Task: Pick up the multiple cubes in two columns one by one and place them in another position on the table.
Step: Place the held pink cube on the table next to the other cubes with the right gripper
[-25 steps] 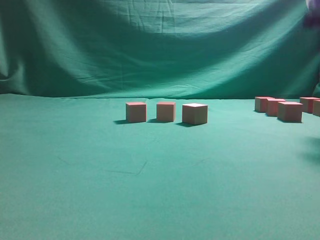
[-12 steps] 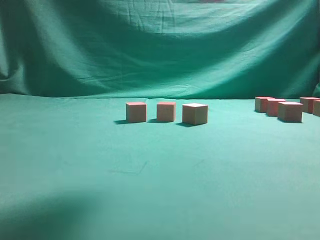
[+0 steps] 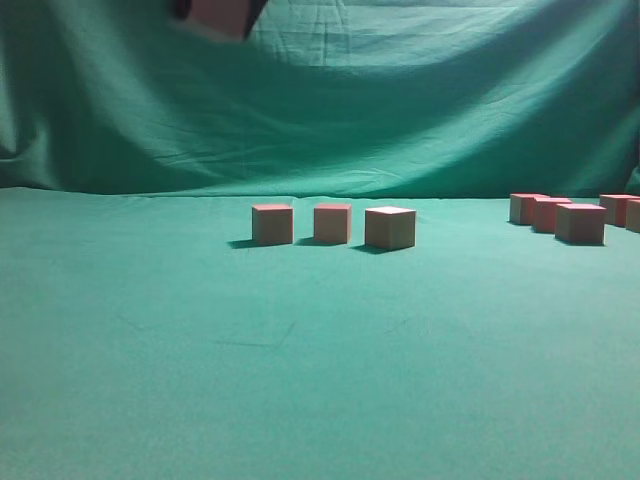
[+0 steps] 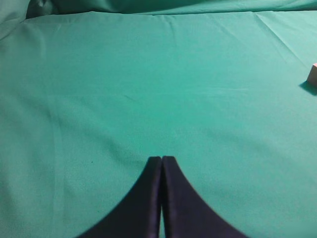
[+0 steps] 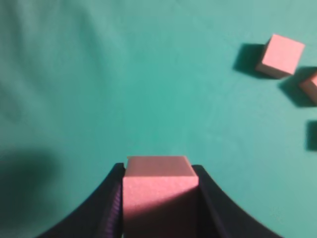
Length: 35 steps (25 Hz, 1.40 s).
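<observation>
High above the table [image 3: 300, 400], at the top left of the exterior view, hangs a pink-topped cube [image 3: 218, 14]. My right gripper [image 5: 159, 169] is shut on that cube [image 5: 159, 193], with dark fingers [image 5: 105, 201] pressed against both of its sides. Three cubes stand in a row mid-table: left [image 3: 272, 224], middle [image 3: 332, 223] and right [image 3: 389, 227]. Several more cubes [image 3: 580, 223] cluster at the far right. My left gripper [image 4: 161, 159] is shut and empty over bare green cloth, with one cube [image 4: 313, 74] at the right edge of its view.
A wrinkled green backdrop [image 3: 400, 110] rises behind the table. Below the right wrist lie two cubes [image 5: 280, 55] [image 5: 309, 85] at the upper right, on open green cloth [image 5: 124, 74].
The held cube has travelled leftward along the top of the exterior view, from the right edge to the upper left. The cubes on the table have not moved.
</observation>
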Available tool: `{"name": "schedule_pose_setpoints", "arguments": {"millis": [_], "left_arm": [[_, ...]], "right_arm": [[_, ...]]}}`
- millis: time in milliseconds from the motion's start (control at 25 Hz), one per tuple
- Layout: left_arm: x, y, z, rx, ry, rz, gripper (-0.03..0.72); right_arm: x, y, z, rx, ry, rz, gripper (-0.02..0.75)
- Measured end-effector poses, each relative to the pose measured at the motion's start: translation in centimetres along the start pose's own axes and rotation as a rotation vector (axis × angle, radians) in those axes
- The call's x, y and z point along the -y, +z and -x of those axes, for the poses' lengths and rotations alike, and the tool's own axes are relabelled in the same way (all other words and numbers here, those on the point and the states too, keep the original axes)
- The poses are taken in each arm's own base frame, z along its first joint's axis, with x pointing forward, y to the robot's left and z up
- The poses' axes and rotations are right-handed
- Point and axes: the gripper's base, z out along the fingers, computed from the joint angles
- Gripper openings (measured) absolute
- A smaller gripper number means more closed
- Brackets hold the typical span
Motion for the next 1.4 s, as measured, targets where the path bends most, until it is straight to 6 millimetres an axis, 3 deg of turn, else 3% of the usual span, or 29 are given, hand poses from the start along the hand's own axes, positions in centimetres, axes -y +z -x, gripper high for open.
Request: {"name": "schedule_pose_setpoints", "arguments": {"millis": [160, 320, 480, 1120, 1400], "left_arm": [[0.0, 0.0, 0.0, 0.0, 0.0, 0.0, 0.0], [0.0, 0.0, 0.0, 0.0, 0.0, 0.0, 0.0], [0.0, 0.0, 0.0, 0.0, 0.0, 0.0, 0.0], [0.0, 0.0, 0.0, 0.0, 0.0, 0.0, 0.0], [0.0, 0.0, 0.0, 0.0, 0.0, 0.0, 0.0]], "right_arm": [[0.0, 3.0, 1.9, -0.014, 0.069, -0.009, 0.267], [0.7, 7.2, 2.6, -0.048, 0.136, -0.067, 0.267], [1.6, 9.9, 2.8, -0.047, 0.254, -0.152, 0.267], [3.0, 13.5, 2.5, -0.03, 0.472, -0.281, 0.267], [3.2, 13.5, 2.6, -0.015, 0.491, -0.304, 0.267]]}}
